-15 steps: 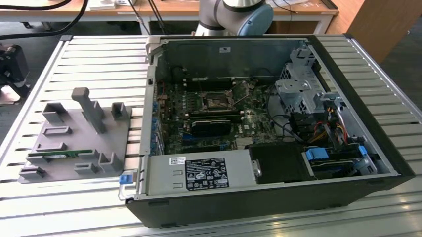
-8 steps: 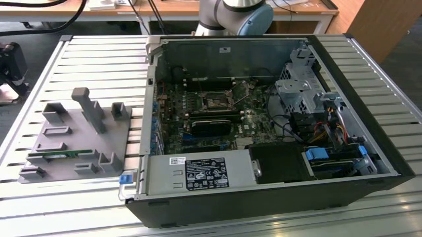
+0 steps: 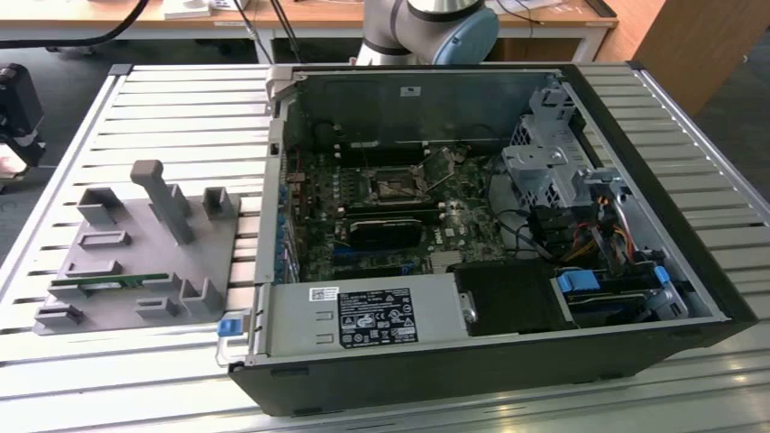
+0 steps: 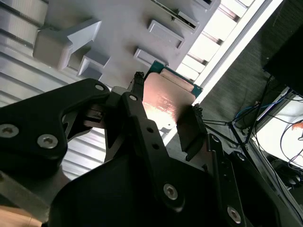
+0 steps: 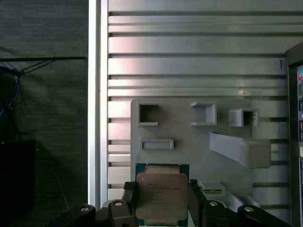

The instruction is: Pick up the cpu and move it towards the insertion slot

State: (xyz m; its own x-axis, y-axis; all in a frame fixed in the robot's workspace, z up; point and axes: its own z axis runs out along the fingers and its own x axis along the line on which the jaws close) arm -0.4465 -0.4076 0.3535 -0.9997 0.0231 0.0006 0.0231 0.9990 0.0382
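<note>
Exterior view, left to right: grey fixture plate (image 3: 121, 271) lies on the slatted surface (image 3: 180, 108) by its edge on the exterior view's left. A green memory stick (image 3: 106, 283) sits in the plate near its front edge. Open pc case (image 3: 481, 370) takes up the surface toward the exterior view's right. The insertion slot (image 3: 395, 188) is a dark square in a metal frame on the board inside, nearer the case's back wall.

Both wrist views: gripper (image 5: 162, 201) clamped on the cpu (image 5: 161, 194), fingers (image 5: 129, 201) on two opposite edges, metal lid facing the first wrist view. The cpu is held over the fixture plate, close to the surface's edge, well apart from the insertion slot.
</note>
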